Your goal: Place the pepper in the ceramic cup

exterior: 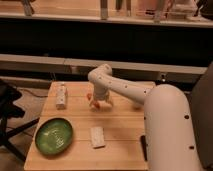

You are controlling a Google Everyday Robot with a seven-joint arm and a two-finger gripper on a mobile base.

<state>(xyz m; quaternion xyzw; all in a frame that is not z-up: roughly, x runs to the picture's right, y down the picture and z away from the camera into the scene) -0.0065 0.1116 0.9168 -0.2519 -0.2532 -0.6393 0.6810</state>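
My gripper [98, 101] hangs from the white arm [117, 85] over the middle of the wooden table [122, 127], close to its surface. Something orange-red, which looks like the pepper [93, 104], shows right at the gripper, low above the table. I cannot tell whether the gripper holds it. A long whitish block lies flat at the table's far left, well to the left of the gripper.
A green bowl [54, 135] sits at the front left. A small white packet [97, 136] lies in front of the gripper. A dark object [144, 148] lies at the table's right edge, beside my white body [167, 130]. A black chair stands left of the table.
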